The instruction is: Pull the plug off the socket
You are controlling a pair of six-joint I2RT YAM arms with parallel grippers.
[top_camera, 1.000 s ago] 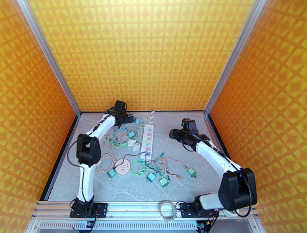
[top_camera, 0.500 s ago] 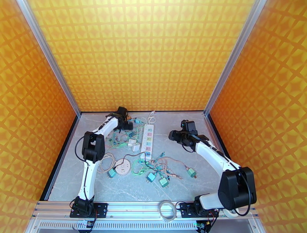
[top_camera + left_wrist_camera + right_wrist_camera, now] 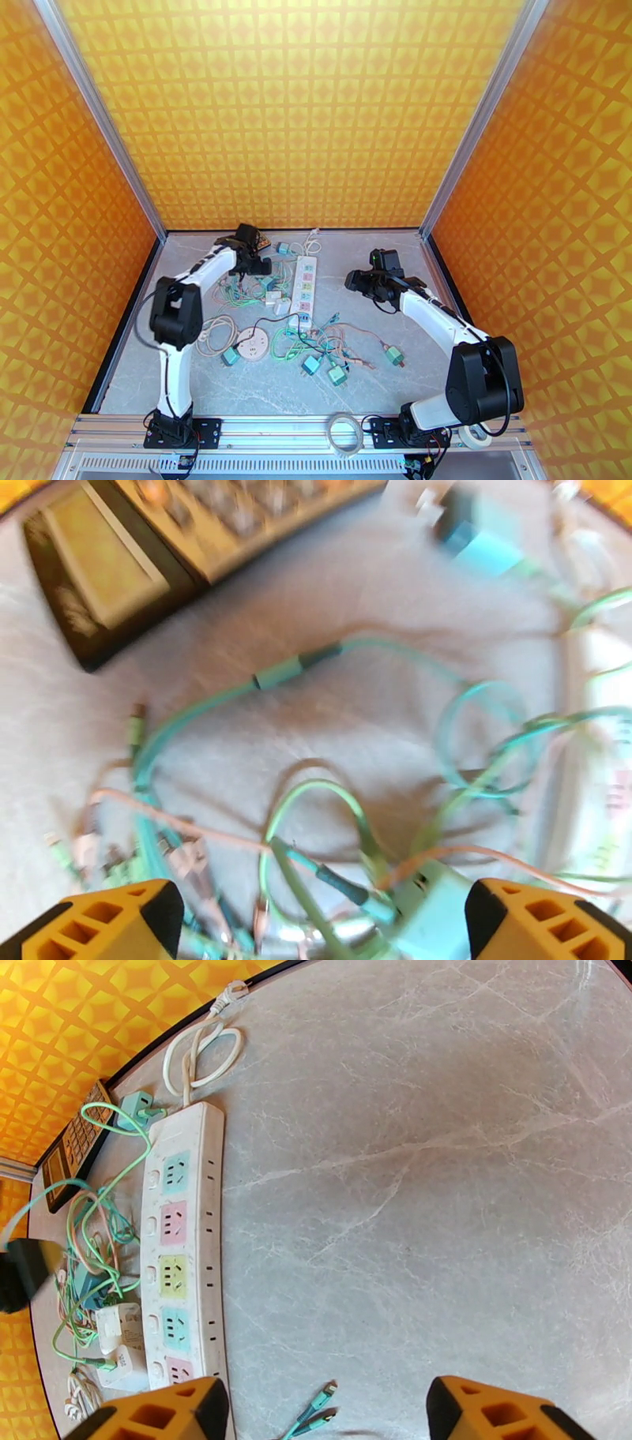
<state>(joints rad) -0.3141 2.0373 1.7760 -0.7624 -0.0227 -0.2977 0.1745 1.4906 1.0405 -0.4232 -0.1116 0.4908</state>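
Grey marbled tabletop [image 3: 371, 379] carries everything I am watching. The widest thing on it is the tangle of cables [image 3: 245, 288], green, teal and pink, which runs beneath my left gripper [image 3: 254, 260] and back toward the arm bases. The white power strip [image 3: 304, 283] lies lengthwise between my two grippers, just right of the left one and well left of the right gripper [image 3: 357, 280]. From the right wrist, the strip runs away past the left finger [image 3: 158, 1414] and shows five pastel sockets [image 3: 174, 1276] with nothing in them. Its near end is hidden behind that finger. The right gripper's fingers stand apart over bare stone with nothing between them. The left gripper is spread to its full width above the cables and grips none of them. A dark calculator [image 3: 103, 567] lies ahead of it, to its left. A pale teal plug [image 3: 430, 910], blurred, sits between its fingers, nearer the right one. In the top view a teal plug [image 3: 302, 320] sits by the strip's far end; I cannot tell whether it is seated.
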